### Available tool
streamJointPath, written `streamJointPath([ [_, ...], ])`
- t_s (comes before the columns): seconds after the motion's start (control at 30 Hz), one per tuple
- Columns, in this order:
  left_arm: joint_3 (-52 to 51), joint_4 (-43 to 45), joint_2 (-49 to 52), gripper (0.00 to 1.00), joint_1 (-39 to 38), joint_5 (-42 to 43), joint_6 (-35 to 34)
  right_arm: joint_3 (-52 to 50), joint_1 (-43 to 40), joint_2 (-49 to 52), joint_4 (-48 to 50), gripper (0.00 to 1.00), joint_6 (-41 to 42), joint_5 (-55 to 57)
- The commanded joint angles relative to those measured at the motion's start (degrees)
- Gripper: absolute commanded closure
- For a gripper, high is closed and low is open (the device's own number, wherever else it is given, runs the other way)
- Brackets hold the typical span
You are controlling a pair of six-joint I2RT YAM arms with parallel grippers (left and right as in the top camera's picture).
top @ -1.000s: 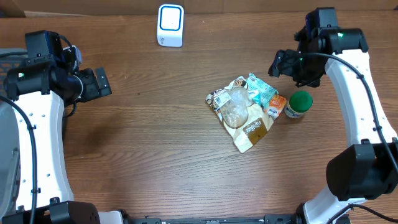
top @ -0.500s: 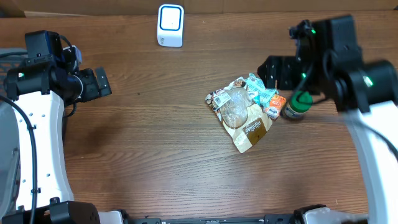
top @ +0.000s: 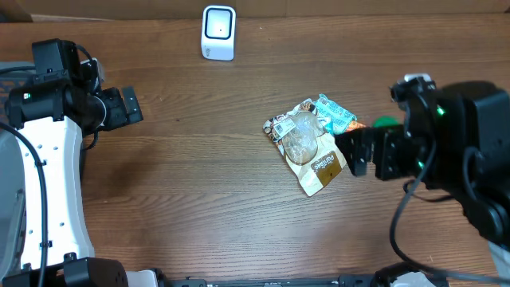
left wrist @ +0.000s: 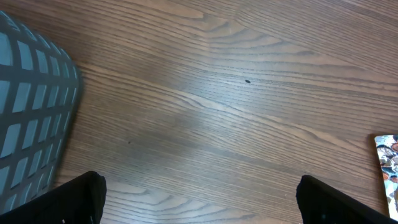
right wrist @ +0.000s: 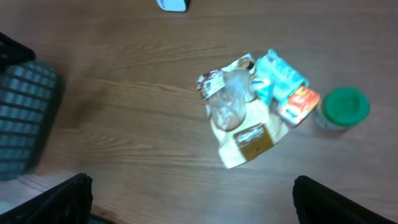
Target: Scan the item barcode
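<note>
Far left of the pile (top: 311,143) of packets, beside a grey basket (left wrist: 31,106), the left arm (top: 48,119) stands bent with its forearm pointed toward the far edge of the table. The left gripper (top: 127,105) is spread wide over the bare table (top: 199,183), holding nothing. A white scanner (top: 218,32) sits up and left of the pile. The pile lies flat, with a green-lidded jar (right wrist: 343,107) just right of it. The right arm (top: 470,151) hangs high over the pile's right edge, and the right gripper (top: 360,151) faces down with its fingers wide apart and empty.
</note>
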Motion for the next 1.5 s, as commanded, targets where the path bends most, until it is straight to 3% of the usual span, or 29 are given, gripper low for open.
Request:
streamJointPath([
  [0.0, 0.33, 0.07, -0.35, 0.0, -0.37, 0.17, 0.68, 1.03, 0.33, -0.48, -0.07, 0.0, 6.16, -2.49],
  [0.53, 0.33, 0.07, -0.35, 0.0, -0.39, 0.15, 0.68, 0.63, 0.52, 1.86, 0.2, 0.0, 5.49, 1.36],
  [0.77, 0.33, 0.07, -0.35, 0.0, -0.39, 0.15, 0.68, -6.01, 0.52, -1.31, 9.38, 0.0, 4.96, 7.87],
  [0.9, 0.33, 0.07, -0.35, 0.0, -0.39, 0.17, 0.68, -15.61, -1.66, -6.56, 20.35, 0.0, 0.52, 5.49],
  [1.07, 0.33, 0.07, -0.35, 0.0, -0.39, 0.15, 0.68, -35.28, -8.5, -17.38, 38.71, 0.0, -9.97, -5.6],
  [1.47, 0.33, 0.07, -0.35, 0.0, -0.39, 0.17, 0.68, -76.63, -11.54, -44.26, 71.08, 0.0, -10.91, -7.04],
])
